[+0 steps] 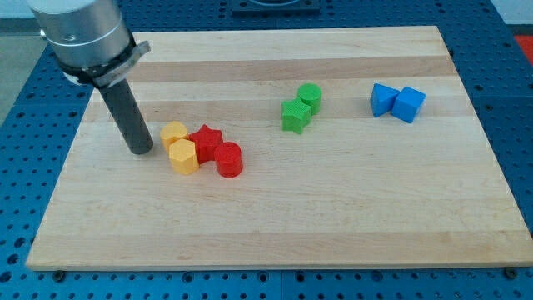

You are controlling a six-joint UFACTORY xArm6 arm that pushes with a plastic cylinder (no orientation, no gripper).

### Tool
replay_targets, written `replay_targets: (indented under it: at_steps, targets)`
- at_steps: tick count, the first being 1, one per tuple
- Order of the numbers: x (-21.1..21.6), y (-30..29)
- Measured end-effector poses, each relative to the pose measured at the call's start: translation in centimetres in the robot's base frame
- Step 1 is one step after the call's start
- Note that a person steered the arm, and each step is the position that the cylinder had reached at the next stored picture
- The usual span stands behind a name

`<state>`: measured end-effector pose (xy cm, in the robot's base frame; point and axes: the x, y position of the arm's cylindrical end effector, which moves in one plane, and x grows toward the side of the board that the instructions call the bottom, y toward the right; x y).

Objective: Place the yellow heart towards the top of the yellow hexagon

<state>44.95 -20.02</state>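
The yellow heart (174,132) lies on the wooden board at the view's left of centre, touching the yellow hexagon (183,156), which sits just below it and slightly to the right. My tip (140,152) rests on the board just left of both yellow blocks, a small gap from them. A red star (205,141) touches the yellow blocks on their right, and a red cylinder (228,160) sits against the star's lower right.
A green cylinder (309,96) and a green star (295,115) sit together at the upper middle. Two blue blocks (383,99) (409,104) sit side by side at the upper right. The board's left edge (62,179) is near my tip.
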Motion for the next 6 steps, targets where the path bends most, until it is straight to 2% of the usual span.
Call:
replay_targets:
  at_steps: [1,4,6]
  targets:
    - [-1.5,0.0]
    - [-1.6,3.9]
    - [-1.5,1.5]
